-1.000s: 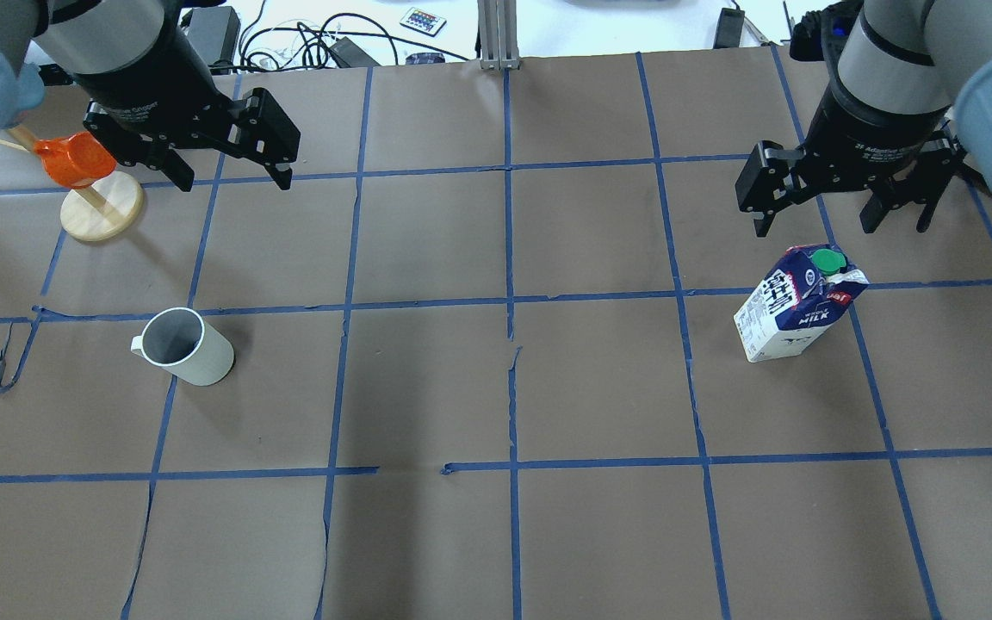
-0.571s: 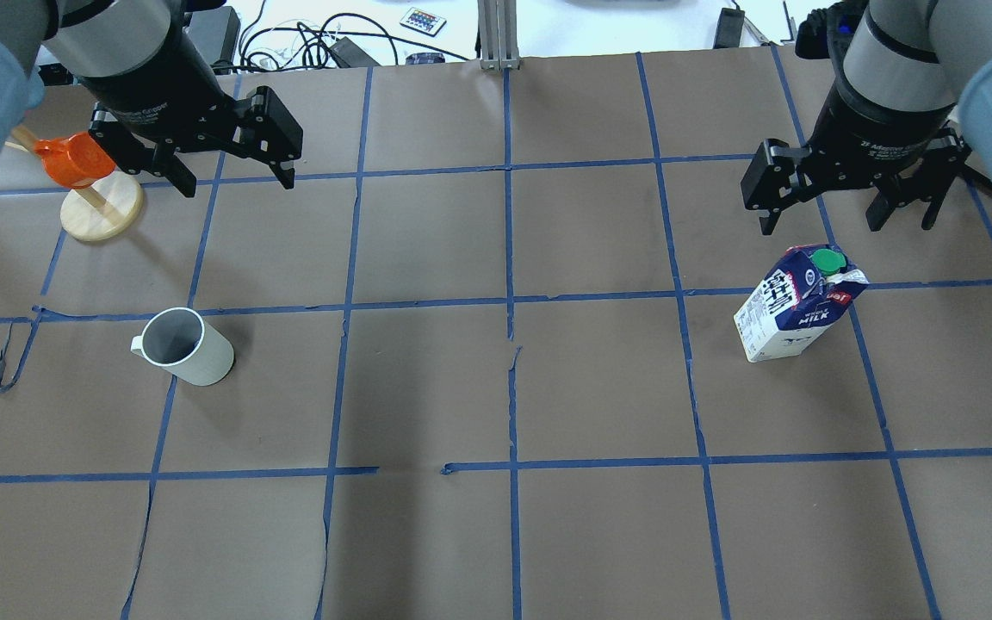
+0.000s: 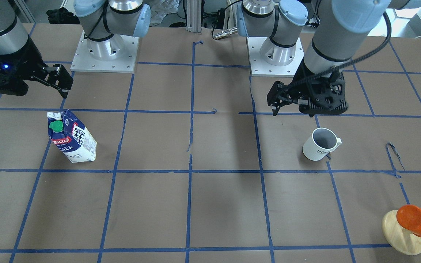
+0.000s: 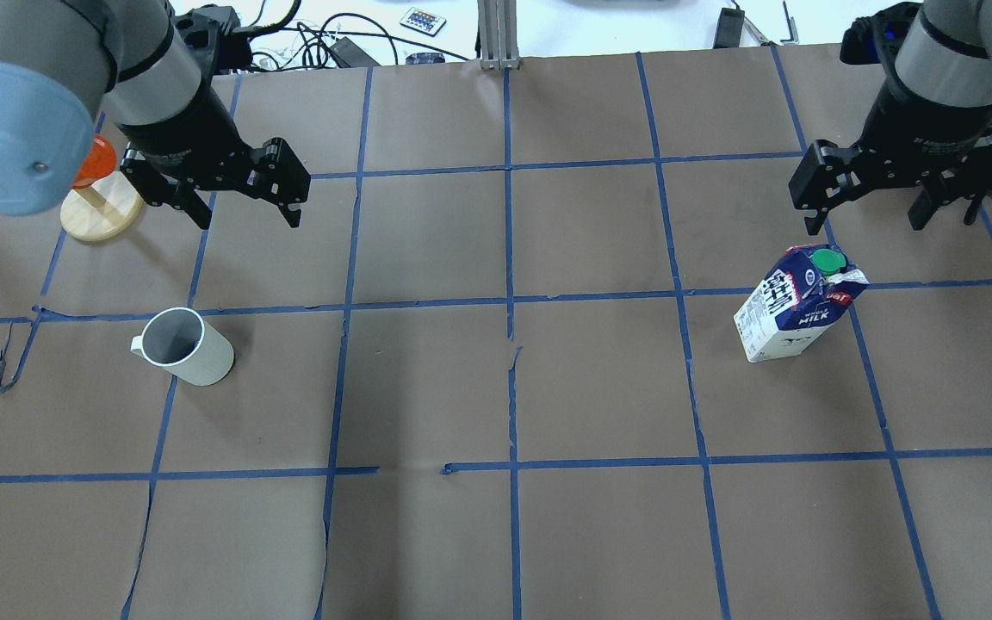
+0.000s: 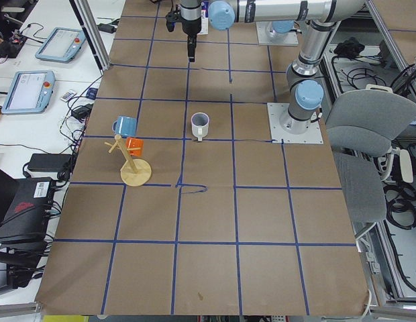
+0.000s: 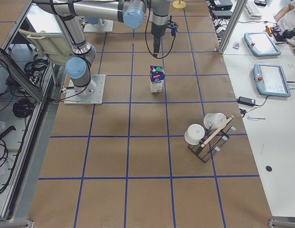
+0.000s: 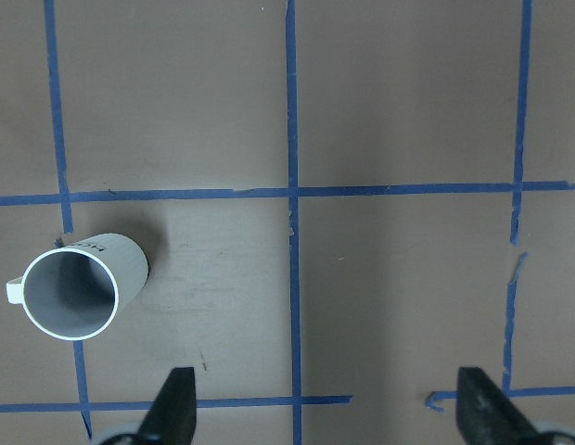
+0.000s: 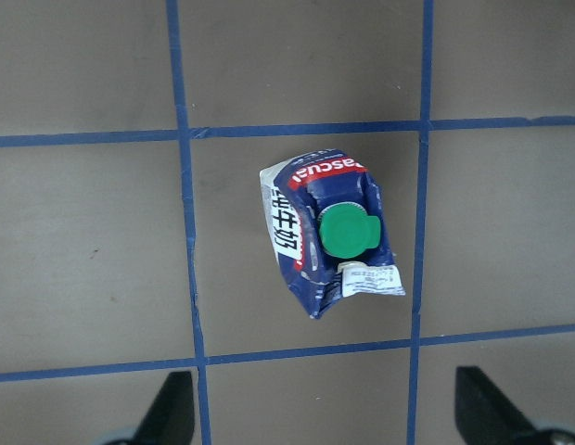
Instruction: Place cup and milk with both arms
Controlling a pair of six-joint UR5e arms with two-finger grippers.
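Note:
The white cup (image 4: 182,347) stands upright on the left half of the table, handle to the left; it also shows in the front view (image 3: 320,145) and at the left of the left wrist view (image 7: 74,287). My left gripper (image 4: 248,220) hangs open and empty above the table, beyond the cup and a little right of it. The blue and white milk (image 4: 797,301) with its green cap stands on the right half, and sits mid-frame in the right wrist view (image 8: 329,232). My right gripper (image 4: 871,226) is open and empty, above and beyond the milk, slightly right.
An orange cup on a wooden disc stand (image 4: 100,202) is at the far left, partly behind my left arm. A rack with white cups (image 6: 207,137) stands at the right end of the table. Cables (image 4: 306,43) lie past the far edge.
My left gripper has moved nearer and slightly right, closer to the cup. My right gripper has shifted right. Both stay open; cup and milk have not moved.

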